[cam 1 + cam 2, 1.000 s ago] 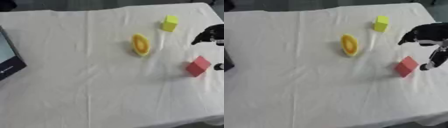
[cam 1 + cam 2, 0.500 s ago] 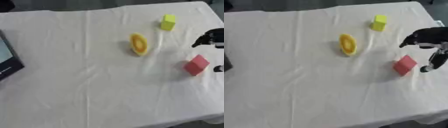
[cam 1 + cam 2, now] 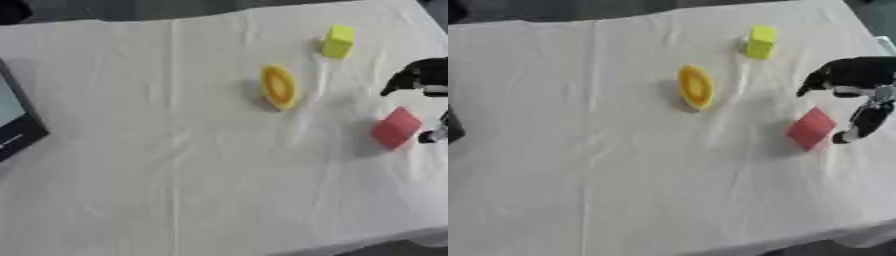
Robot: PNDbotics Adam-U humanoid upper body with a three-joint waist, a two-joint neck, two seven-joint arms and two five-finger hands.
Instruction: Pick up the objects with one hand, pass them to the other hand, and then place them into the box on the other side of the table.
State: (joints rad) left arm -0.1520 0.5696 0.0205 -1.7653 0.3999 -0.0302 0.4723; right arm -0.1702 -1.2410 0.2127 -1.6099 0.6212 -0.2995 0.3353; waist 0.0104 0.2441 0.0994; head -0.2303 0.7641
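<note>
A red block (image 3: 811,128) lies on the white tablecloth at the right. My right hand (image 3: 852,80) hovers just right of and above it, fingers spread and pointing left and slanting down, holding nothing; one finger (image 3: 862,123) hangs close beside the block's right edge. A yellow oval thing with an orange centre (image 3: 696,87) sits mid-table. A yellow-green block (image 3: 759,42) stands further back. The dark box (image 3: 16,123) shows at the left edge. My left hand is out of sight.
The white cloth (image 3: 175,175) covers the whole table, with creases running front to back. The table's right edge (image 3: 881,45) lies close behind my right hand. The front edge (image 3: 376,240) runs along the bottom right.
My right hand has drifted slightly to the left and down, staying beside the red block. The objects have not moved on the cloth.
</note>
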